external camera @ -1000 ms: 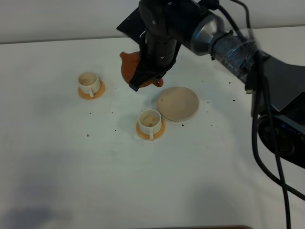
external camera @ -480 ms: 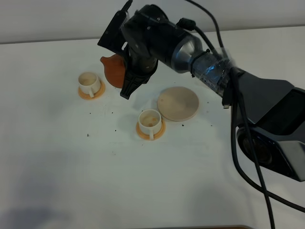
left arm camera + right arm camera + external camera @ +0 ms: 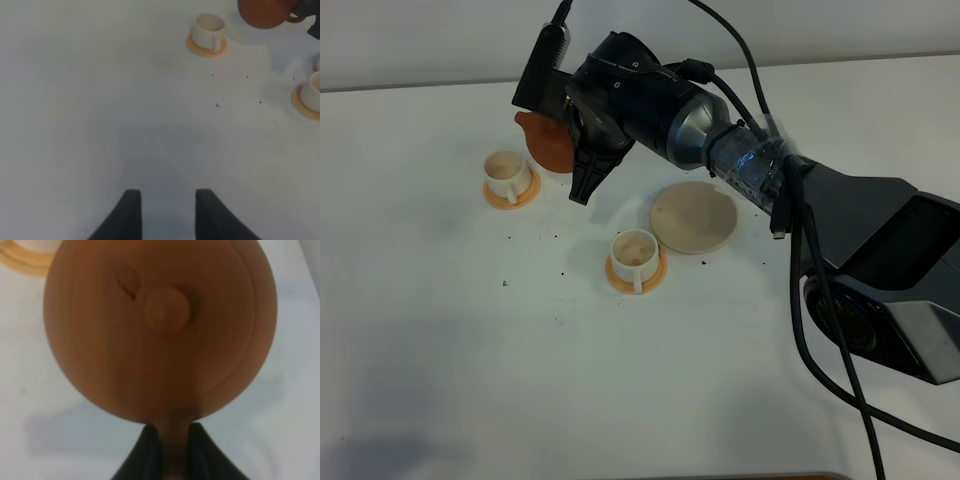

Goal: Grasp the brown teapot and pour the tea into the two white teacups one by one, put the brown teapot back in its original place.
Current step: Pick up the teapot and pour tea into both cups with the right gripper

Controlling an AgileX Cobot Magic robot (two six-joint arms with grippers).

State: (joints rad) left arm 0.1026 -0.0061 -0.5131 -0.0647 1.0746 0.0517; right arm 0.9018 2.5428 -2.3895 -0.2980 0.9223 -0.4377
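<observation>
My right gripper (image 3: 575, 152) is shut on the stubby handle of the brown teapot (image 3: 548, 145) and holds it above the table, just right of and behind the left white teacup (image 3: 506, 172) on its saucer. The spout points left toward that cup. In the right wrist view the teapot (image 3: 160, 325) fills the frame, its handle between the fingers (image 3: 149, 451). The second teacup (image 3: 635, 252) stands on its saucer near the middle. The beige trivet (image 3: 693, 216) lies bare to its right. My left gripper (image 3: 167, 212) is open and empty over bare table.
The white table (image 3: 470, 350) has small dark specks scattered around the cups. The right arm's thick body and cables (image 3: 790, 200) stretch across the right side above the trivet. The left wrist view shows the left cup (image 3: 207, 31) and the teapot (image 3: 262, 12) far off.
The right arm has carried the teapot leftward, away from the trivet and closer to the left teacup. The cups and trivet have not moved.
</observation>
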